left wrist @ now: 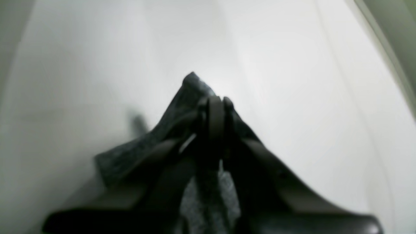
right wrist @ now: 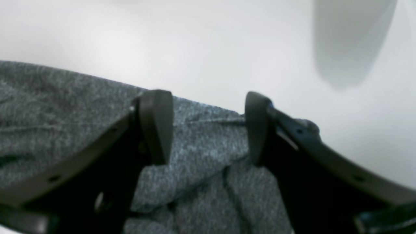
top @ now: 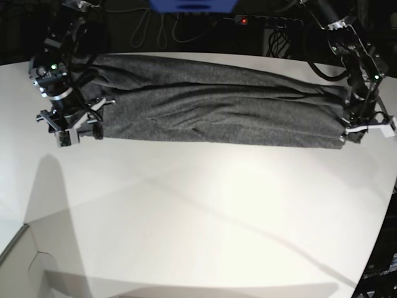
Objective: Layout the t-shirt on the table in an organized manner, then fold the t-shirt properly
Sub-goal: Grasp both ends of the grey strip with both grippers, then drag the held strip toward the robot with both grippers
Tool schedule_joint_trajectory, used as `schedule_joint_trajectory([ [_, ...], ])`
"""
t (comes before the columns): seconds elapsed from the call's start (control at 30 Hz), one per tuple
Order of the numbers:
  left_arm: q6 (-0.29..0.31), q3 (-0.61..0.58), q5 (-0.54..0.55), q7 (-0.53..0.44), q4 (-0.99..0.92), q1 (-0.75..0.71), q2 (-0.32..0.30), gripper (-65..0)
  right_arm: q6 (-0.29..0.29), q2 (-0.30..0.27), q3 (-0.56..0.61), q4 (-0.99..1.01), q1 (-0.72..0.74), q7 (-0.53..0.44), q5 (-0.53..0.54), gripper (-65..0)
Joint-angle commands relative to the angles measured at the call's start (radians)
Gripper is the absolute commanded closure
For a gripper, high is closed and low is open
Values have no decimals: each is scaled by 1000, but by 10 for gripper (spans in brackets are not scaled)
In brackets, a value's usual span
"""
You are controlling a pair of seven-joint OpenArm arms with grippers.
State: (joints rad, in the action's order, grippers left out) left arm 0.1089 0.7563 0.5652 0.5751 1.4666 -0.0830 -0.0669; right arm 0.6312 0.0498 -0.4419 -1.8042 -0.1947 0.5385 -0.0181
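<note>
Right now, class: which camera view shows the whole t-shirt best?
The base view: the t-shirt lies stretched in a long band across the table. The left wrist view shows only a pinched corner, the right wrist view only one part of the t-shirt.

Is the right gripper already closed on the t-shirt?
No. In the right wrist view the right gripper has its jaws wide apart, with the t-shirt visible between them.
</note>
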Motion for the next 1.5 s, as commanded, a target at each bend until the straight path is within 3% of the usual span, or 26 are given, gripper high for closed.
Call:
schedule_joint_trajectory([
  [0.0,10,-10,8,-14,-2,16,-12,-2,5,-6,-1,-16,8,-25,17,-356],
  [0.23,8,-19,8,-14,-47,19,-14,-18,5,-8,-1,-16,8,-25,17,-356],
  [0.57,15,-11,17,-14,24,4,-14,-394,5,-8,-5,-16,16,-25,17,-356],
  [0.7,16,-11,19,-14,87,-5,-12,-479,3,-6,-8,-24,16,-25,16,-359],
  [0.93,12,-10,8,-17,108,-34,-17,-520,3,-6,-13,-24,10,-25,16,-359],
  [1.13,16,-14,8,-14,50,-64,-100,-521,3,-5,-38,-16,14,-25,16,-359],
  [1.3,18,-119,8,-22,15,-88,-190,-521,3,-5,-38,-18,10,-25,16,-359],
  [1.47,19,-168,9,-22,-2,-85,-202,-521,3,-1,-38,-18,7,-25,16,-359],
])
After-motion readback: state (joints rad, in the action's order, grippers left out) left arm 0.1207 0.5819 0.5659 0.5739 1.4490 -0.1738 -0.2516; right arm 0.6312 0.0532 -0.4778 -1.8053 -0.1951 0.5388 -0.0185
